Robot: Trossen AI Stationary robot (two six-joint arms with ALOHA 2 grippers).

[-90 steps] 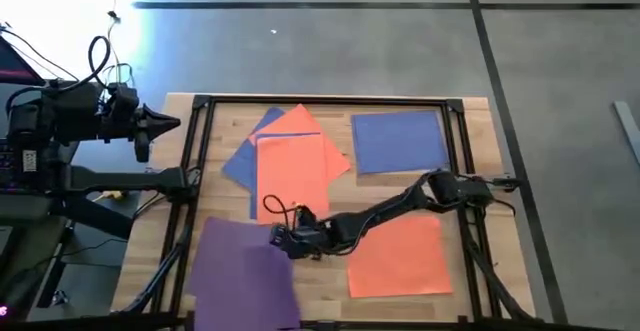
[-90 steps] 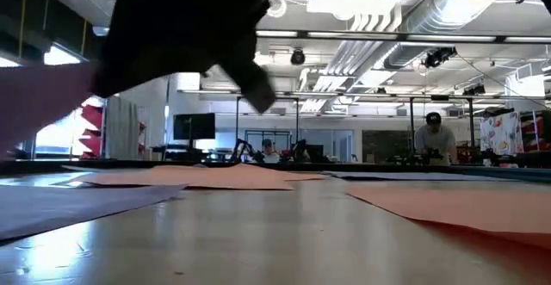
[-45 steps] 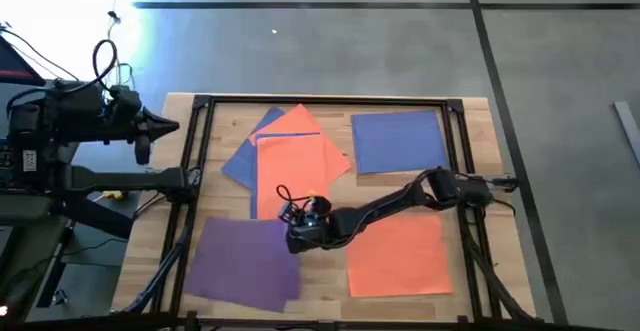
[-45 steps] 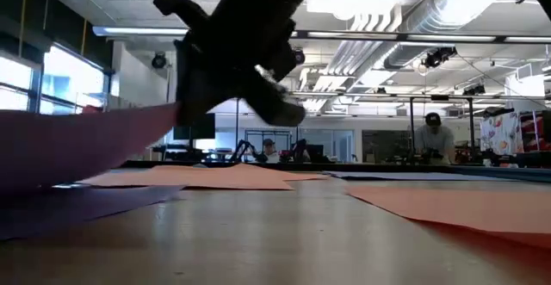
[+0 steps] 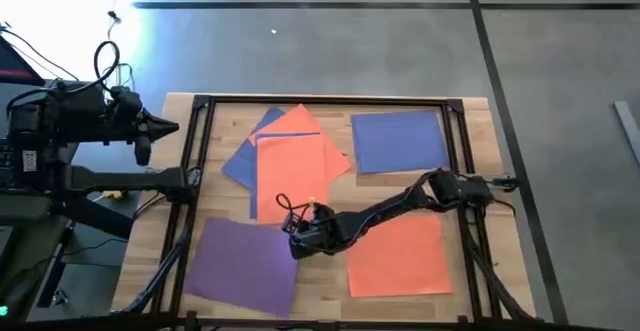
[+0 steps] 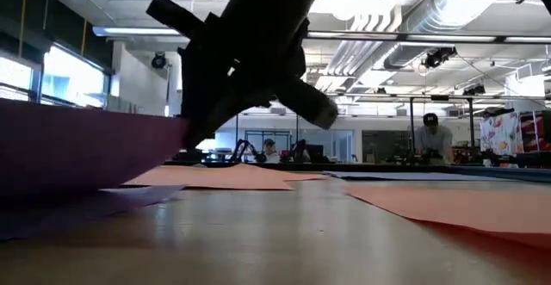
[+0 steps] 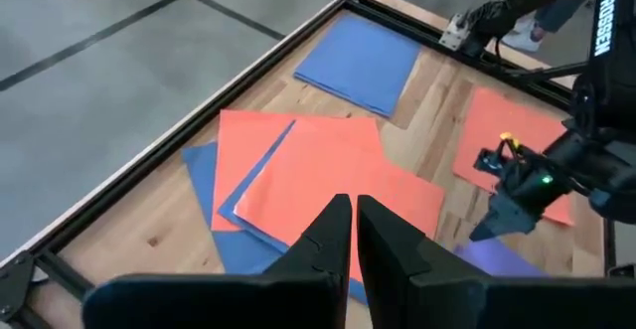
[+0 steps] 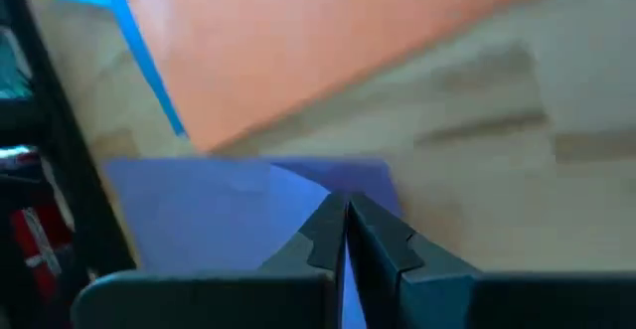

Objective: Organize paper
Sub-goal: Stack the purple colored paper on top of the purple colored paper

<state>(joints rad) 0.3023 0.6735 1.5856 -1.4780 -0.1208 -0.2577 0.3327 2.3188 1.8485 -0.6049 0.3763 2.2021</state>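
Right gripper (image 5: 299, 243), fingers pinched on the thin matte purple paper sheet (image 5: 240, 263), lower left of the high view. Light, limp, prone to sagging; edge hold advisable. Left gripper (image 7: 353, 232) closed, empty.

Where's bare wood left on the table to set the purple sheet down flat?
Bare wood runs between the orange stack and the blue sheet, and in a thin strip between the purple sheet and the lone orange sheet. The right gripper, shut on the purple sheet, crowds the middle. The left gripper waits off-table.
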